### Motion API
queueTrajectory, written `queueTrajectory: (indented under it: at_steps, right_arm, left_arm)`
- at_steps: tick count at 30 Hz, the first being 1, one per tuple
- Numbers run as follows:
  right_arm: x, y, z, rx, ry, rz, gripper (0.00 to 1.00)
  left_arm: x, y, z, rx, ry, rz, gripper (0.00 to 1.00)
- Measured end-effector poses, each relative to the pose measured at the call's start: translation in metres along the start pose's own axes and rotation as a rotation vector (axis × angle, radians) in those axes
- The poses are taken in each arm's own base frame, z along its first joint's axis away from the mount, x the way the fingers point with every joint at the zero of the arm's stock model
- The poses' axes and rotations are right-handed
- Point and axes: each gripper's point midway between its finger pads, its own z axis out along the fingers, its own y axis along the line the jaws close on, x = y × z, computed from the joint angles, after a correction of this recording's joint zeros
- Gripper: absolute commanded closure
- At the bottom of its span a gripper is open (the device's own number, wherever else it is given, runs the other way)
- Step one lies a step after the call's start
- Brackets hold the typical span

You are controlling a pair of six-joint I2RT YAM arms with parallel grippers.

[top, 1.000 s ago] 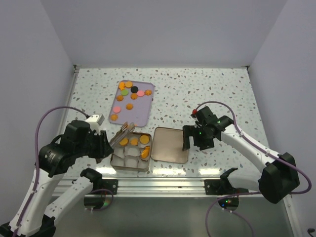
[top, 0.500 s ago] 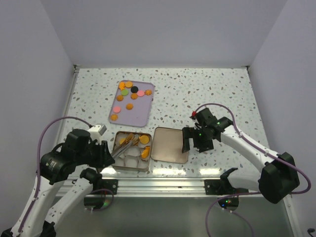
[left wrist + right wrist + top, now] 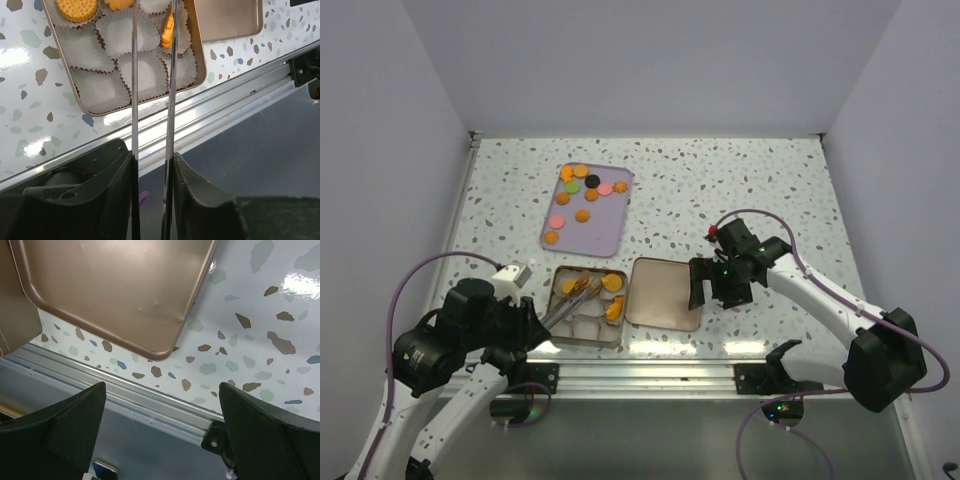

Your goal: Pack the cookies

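The left tool (image 3: 152,195) is clenched on tongs (image 3: 134,100), whose long axis runs over the tin (image 3: 100,114) toward the tray (image 3: 610,235) beyond. About 12 cookies (image 3: 582,195) lie there, flat, mostly orange, nearer the left arm. The right tool (image 3: 162,410) is released, empty, beside the lid (image 3: 115,290).

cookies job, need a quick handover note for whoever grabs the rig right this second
Left hand: shut on the tongs, tips over the tin's far row; cannot tell if they hold anything.
Right hand: open, empty, by the lid's right edge.
Done: a few orange cookies sit in the far paper cups.
To do: roughly ten cookies wait on the lilac tray; near cups empty; lid off.
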Motion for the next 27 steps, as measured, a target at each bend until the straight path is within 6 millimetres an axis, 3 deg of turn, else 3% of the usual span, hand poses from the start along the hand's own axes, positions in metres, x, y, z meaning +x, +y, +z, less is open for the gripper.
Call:
queueTrajectory:
  at_steps: [10, 27]
  right_arm:
    - [0.0008, -0.0011, 0.0024, 0.006, 0.012, 0.001, 0.02]
    - [-0.0004, -0.0029, 0.0097, 0.022, 0.041, 0.000, 0.02]
  left_arm:
    - [0.0022, -0.0026, -0.0021, 0.023, -0.004, 0.025, 0.52]
    - [-0.0067, -0.0023, -0.0007, -0.017, 0.023, -0.009, 0.60]
